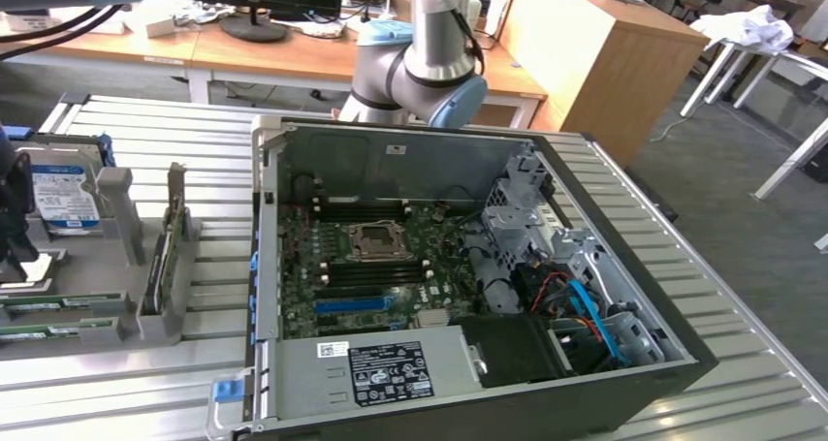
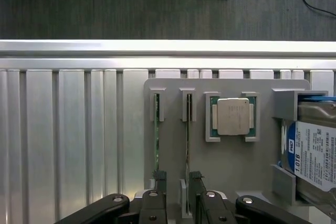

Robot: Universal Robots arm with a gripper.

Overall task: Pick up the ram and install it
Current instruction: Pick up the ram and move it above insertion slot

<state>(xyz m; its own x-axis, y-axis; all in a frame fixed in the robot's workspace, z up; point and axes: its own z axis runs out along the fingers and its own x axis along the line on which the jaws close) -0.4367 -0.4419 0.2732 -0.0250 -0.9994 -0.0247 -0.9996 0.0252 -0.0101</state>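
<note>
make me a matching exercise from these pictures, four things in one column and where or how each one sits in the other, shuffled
Things
1 ram
2 processor chip
3 hard drive
4 computer case

Places or states
a open, on the exterior view's right
b on edge in a narrow slot of the grey holder
c flat in a square cradle
d in an end bracket, blue-white label up

Pairs: 1-b, 2-c, 3-d, 4-a

"WD" and "1.0TB" are read on the hard drive label [image 2: 315, 153]; smaller print there is illegible. Power supply sticker [image 1: 390, 373] text cannot be made out
</note>
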